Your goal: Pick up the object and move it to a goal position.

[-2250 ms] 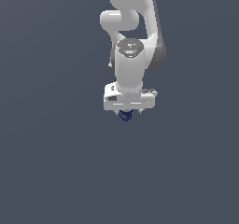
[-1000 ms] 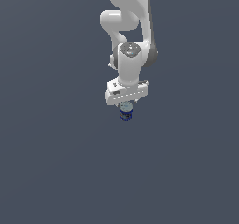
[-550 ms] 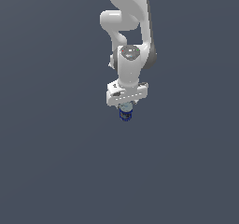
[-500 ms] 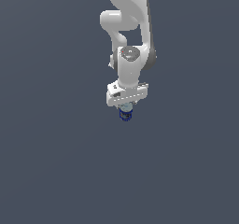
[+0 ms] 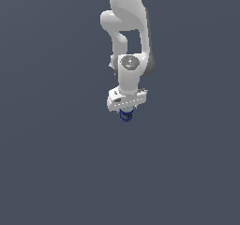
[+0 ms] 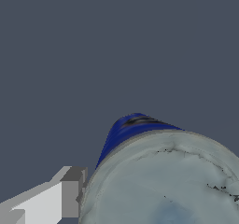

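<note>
Small blue tin can (image 5: 125,116) sitting just under the white gripper (image 5: 125,112), held between its fingertips in the exterior view, with grey ground all around and no goal mark visible. In the wrist view, can (image 6: 163,176) very near the camera, grey lid filling the lower right of the picture, blue wall with dark label showing behind. One finger (image 6: 70,192) pressed flat against the side wall just below the lid rim; other finger out of the picture. Fingers therefore closed on the can at its sides, pinching across the width, probably on both sides, though only one contact really seen.

Judged as rigid: metal wall, no bending under the pad. Likely light for this arm, small body. Smooth painted side, so a little slippery; round shape gives only a narrow line of contact on each pad, so possible to turn or slide down if squeeze too weak. Not fragile, so firm squeeze acceptable. Best hold on the straight side wall, across the full width, near mid-height, not on the lid rim. Present hold appears high on the wall, so gentle, slow carrying advisable
</note>
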### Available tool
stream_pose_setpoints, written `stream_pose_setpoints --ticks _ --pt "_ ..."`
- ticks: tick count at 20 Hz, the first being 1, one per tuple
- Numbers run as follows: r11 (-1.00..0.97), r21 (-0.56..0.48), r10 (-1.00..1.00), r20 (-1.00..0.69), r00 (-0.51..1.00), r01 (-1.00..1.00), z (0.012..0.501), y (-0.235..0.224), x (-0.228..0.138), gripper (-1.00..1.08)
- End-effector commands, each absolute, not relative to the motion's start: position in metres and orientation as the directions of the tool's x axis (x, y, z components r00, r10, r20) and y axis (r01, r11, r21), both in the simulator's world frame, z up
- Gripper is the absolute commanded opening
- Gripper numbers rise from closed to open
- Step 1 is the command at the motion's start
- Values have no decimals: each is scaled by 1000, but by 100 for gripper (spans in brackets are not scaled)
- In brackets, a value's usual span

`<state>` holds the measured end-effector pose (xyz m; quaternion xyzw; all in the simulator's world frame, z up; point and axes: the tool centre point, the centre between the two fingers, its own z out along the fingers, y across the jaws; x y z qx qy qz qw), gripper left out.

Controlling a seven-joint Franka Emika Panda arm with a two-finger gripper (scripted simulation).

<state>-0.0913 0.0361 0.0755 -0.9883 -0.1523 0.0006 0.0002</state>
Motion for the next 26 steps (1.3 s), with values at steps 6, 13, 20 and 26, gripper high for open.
stream_pose_setpoints --ticks 6,13,20,26 --pt "-954 0 301 0 954 301 74 36 -91 -100" --pt "-954 0 301 0 954 301 76 35 -91 -100" --pt "-954 0 301 0 954 301 96 29 -85 -100" --pt "-954 0 301 0 954 301 131 18 -75 -100"
